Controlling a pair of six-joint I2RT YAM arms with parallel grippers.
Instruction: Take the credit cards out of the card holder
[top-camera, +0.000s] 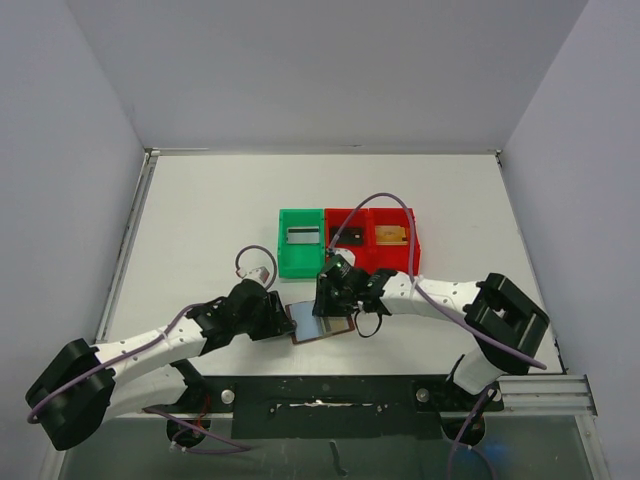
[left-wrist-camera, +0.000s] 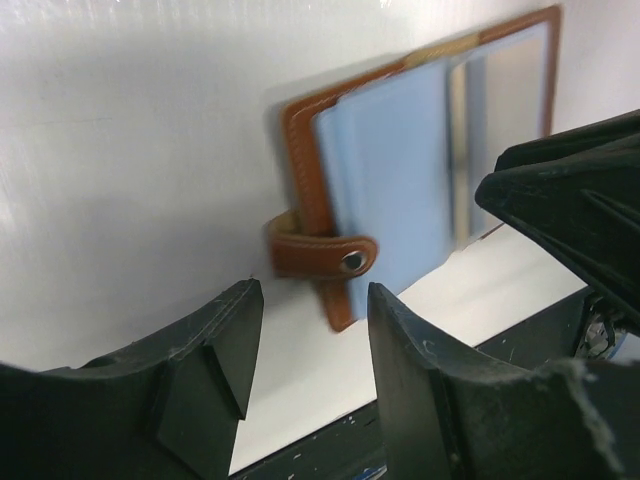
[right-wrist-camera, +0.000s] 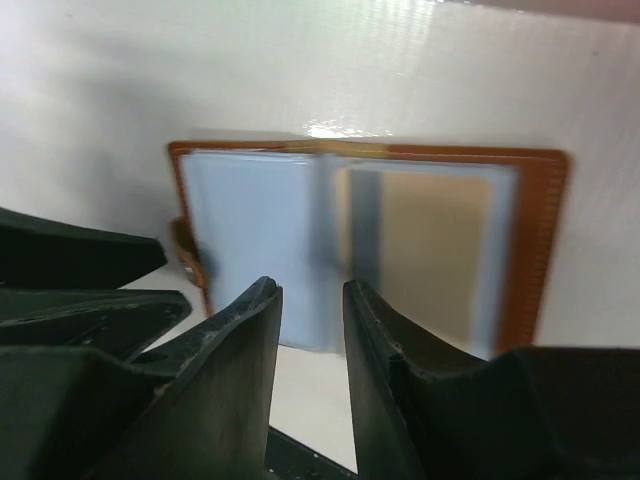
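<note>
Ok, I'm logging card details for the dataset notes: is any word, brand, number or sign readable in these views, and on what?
None can be read.
The open card holder shows only plain pale blue and tan panels, blurred, with no print visible.
The card in the green bin and whatever lies in the red bin are too small to read.
</note>
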